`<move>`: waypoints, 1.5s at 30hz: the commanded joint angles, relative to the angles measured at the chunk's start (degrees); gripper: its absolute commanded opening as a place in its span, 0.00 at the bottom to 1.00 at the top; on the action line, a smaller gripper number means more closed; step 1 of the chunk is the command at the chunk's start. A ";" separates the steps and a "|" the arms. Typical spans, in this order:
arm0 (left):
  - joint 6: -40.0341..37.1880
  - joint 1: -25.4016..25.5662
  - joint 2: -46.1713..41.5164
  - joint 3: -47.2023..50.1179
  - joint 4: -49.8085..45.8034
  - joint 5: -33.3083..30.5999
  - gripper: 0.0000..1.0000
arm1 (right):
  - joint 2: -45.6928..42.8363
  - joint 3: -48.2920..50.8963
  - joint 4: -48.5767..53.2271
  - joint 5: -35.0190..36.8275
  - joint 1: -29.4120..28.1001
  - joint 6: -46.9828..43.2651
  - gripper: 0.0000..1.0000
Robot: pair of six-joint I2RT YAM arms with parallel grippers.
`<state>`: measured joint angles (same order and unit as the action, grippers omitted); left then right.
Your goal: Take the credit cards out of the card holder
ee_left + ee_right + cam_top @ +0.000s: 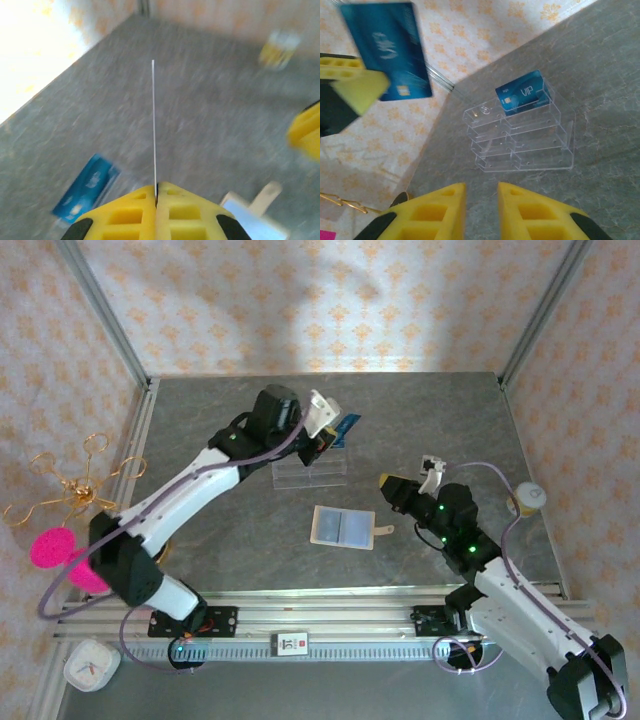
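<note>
My left gripper [156,189] is shut on a blue credit card [387,47], which shows edge-on as a thin white line [153,125] in the left wrist view. It hovers above the clear compartment tray [310,472]. A second blue card [522,97] stands in a back compartment of the tray [520,145]. The cream card holder [343,527] lies open and flat on the table, between the arms. My right gripper [388,488] is to the right of the card holder; in its own view the right gripper [481,187] stands open with nothing between its fingers.
A gold wire stand [70,490] with pink discs [52,545] sits at the left edge. A small white and yellow cup [527,498] stands at the right. A white square object [90,668] lies at the near left corner. Metal frame posts bound the table.
</note>
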<state>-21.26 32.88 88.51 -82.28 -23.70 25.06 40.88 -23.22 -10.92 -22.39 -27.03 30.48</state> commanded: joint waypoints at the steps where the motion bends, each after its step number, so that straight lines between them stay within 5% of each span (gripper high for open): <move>1: -16.67 -1.47 5.99 -4.98 -17.07 -5.30 0.00 | 1.25 0.80 -0.51 -3.00 1.48 -1.07 0.22; 11: -27.98 -4.05 28.35 -33.67 -32.69 -7.98 0.00 | 8.16 1.28 -2.25 -5.03 5.39 -0.31 0.21; 19: -34.25 -5.70 37.63 -48.06 -40.65 -10.14 0.00 | 13.70 -0.93 -0.87 -4.79 6.89 -1.56 0.20; 28: -39.44 -8.03 33.41 -44.60 -39.29 -1.98 0.00 | 19.65 -2.39 -3.21 -5.51 7.37 -1.21 0.20; 45: -39.03 -8.33 33.58 -40.24 -33.24 -1.20 0.00 | 22.13 -3.58 -4.00 -5.38 7.35 -0.69 0.20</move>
<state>-59.92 24.64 123.13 -122.76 -58.50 22.31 62.63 -25.06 -13.06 -27.49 -20.03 29.93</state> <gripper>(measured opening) 0.048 0.196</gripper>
